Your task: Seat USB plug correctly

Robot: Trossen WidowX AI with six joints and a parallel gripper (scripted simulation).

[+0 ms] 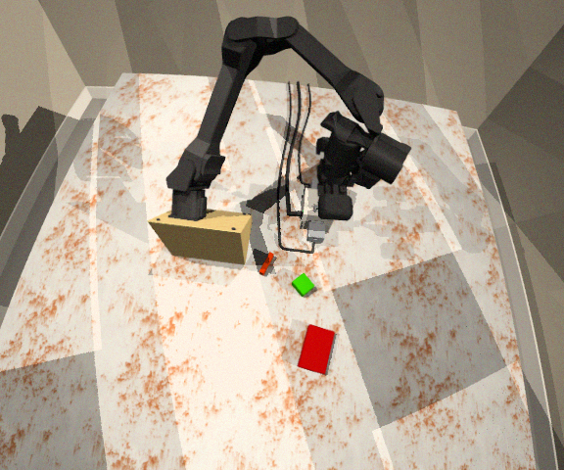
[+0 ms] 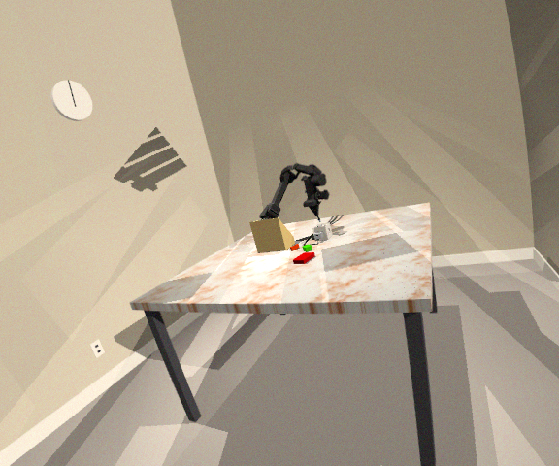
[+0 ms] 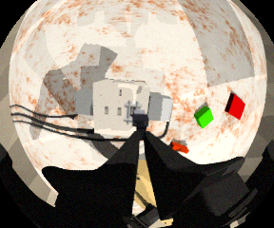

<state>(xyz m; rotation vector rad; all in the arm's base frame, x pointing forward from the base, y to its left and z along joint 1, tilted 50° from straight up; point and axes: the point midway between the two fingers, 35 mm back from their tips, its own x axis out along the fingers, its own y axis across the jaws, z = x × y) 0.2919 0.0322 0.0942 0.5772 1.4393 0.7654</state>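
The power cube (image 1: 309, 197) (image 2: 324, 232) (image 3: 108, 95) stands on the table, its top facing up with small dark slots. My gripper (image 2: 318, 219) (image 3: 141, 135) points down and is shut on the USB plug (image 3: 140, 118), a small dark block at the fingertips. In the wrist view the plug overlaps the right part of the cube's top; in the exterior view the fingertips are just above the cube. A grey cross-like shape shows beside the plug; I cannot tell what it is. The arm hides the plug in the top view. Whether it touches the socket, and which way round it is, is unclear.
A light grey block (image 1: 316, 231) (image 3: 163, 106) adjoins the cube's side, and black cables (image 1: 298, 101) run beside the cube. An orange piece (image 1: 265, 263) (image 3: 179, 147), a green block (image 1: 303, 284) (image 3: 204, 117) and a red block (image 1: 316, 349) (image 3: 235, 106) lie nearby. The arm stands on a wooden block (image 1: 206, 245).
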